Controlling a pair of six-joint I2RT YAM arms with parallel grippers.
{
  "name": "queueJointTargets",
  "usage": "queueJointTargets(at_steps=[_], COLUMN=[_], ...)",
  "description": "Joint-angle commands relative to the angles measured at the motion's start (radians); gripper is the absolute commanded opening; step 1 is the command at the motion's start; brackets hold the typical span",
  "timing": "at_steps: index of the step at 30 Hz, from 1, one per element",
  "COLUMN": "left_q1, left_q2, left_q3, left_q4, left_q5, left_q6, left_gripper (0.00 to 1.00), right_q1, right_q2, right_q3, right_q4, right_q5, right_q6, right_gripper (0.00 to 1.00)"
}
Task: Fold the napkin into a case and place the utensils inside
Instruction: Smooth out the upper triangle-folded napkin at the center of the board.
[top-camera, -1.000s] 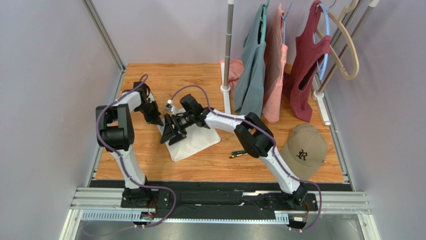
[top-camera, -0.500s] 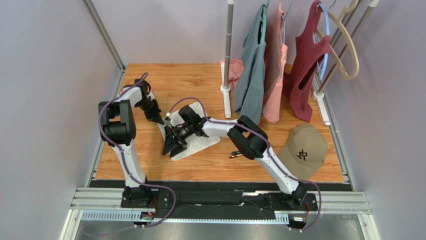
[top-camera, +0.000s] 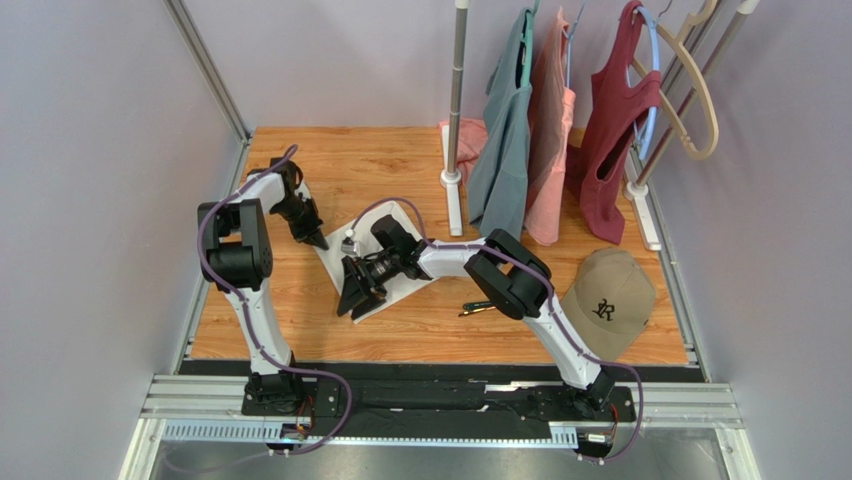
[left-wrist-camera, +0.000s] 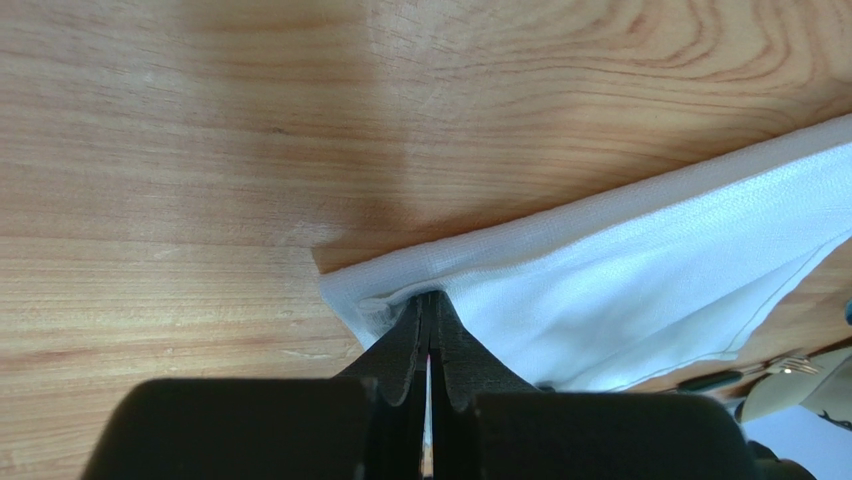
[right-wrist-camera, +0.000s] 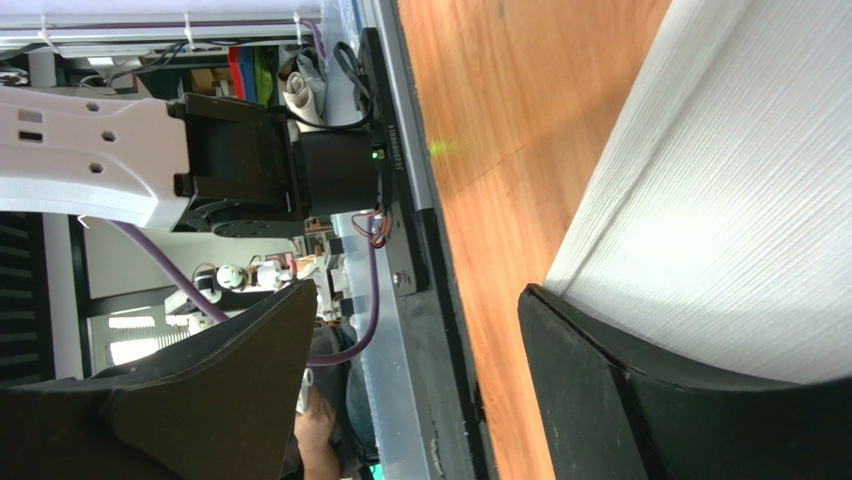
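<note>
The white napkin (top-camera: 400, 275) lies on the wooden table, partly under my right arm. My left gripper (top-camera: 319, 243) is shut on the napkin's far-left corner; in the left wrist view its jaws (left-wrist-camera: 430, 303) pinch the hem of the napkin (left-wrist-camera: 620, 265). My right gripper (top-camera: 356, 296) stands open low over the napkin's near-left edge. In the right wrist view one fingertip (right-wrist-camera: 600, 370) rests against the napkin (right-wrist-camera: 740, 190), and the gripper (right-wrist-camera: 418, 293) holds nothing. The utensils (top-camera: 478, 307) lie to the right of the napkin, and a fork (left-wrist-camera: 770, 367) shows in the left wrist view.
A tan cap (top-camera: 607, 300) sits at the right of the table. Behind it a garment rack (top-camera: 455, 110) carries hanging clothes (top-camera: 530, 130) and hangers. The metal rail (top-camera: 440, 390) with the arm bases runs along the near edge.
My right gripper has slid toward the near edge along the napkin, staying open. The napkin looks about as wide as before. The left gripper has shifted only slightly, still shut on its corner.
</note>
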Motion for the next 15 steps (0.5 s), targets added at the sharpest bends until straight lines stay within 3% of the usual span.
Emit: queueJointTargets(at_steps=[1, 3, 5, 11, 15], left_q1=[0.005, 0.005, 0.005, 0.005, -0.013], left_q2=[-0.077, -0.132, -0.179, -0.313, -0.393], left_q3=[-0.008, -0.015, -0.025, -0.145, -0.274], left_q4=[0.078, 0.092, 0.098, 0.158, 0.239], left_q5=[-0.084, -0.091, -0.096, 0.005, 0.103], left_q6=[0.045, 0.048, 0.047, -0.024, -0.102], left_gripper=[0.0, 0.01, 0.12, 0.26, 0.24], right_q1=[-0.002, -0.028, -0.053, -0.162, -0.22], right_q2=[-0.109, -0.161, -0.204, -0.215, -0.168], right_q3=[-0.069, -0.078, -0.072, 0.0, 0.064], right_q4=[0.028, 0.03, 0.01, 0.036, 0.047], right_q5=[0.005, 0.013, 0.042, 0.08, 0.091], right_q6=[0.017, 0.02, 0.019, 0.075, 0.098], right_gripper=[0.8, 0.8, 0.81, 0.82, 0.82])
